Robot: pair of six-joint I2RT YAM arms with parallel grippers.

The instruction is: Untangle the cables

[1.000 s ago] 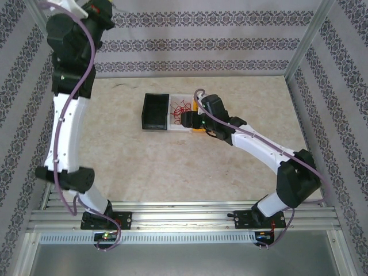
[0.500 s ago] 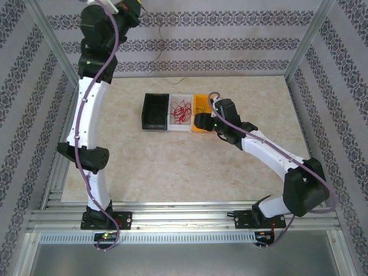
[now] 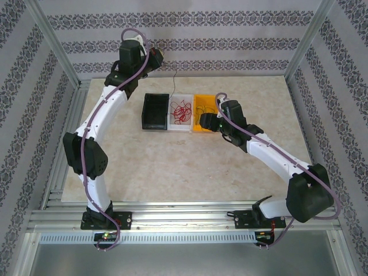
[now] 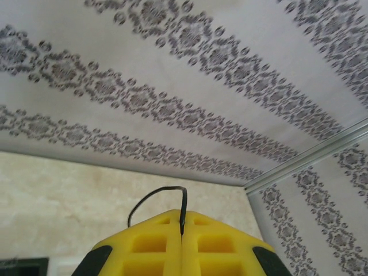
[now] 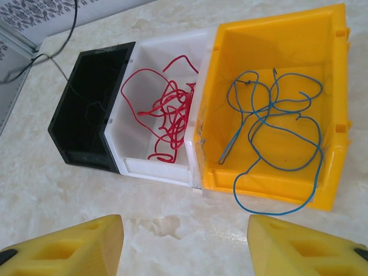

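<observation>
Your left gripper (image 3: 156, 56) has swung down since the earlier frame and is now beyond the black bin; the right gripper (image 3: 202, 122) hovers right of it. Left wrist: fingers (image 4: 218, 247) clamped together on a black cable (image 4: 152, 199). Right wrist: fingers (image 5: 75, 247) spread apart; red cables (image 5: 172, 109) lie in the white bin, blue cables (image 5: 261, 118) in the yellow bin (image 5: 333, 86) right of it, black bin (image 5: 80, 152) left.
</observation>
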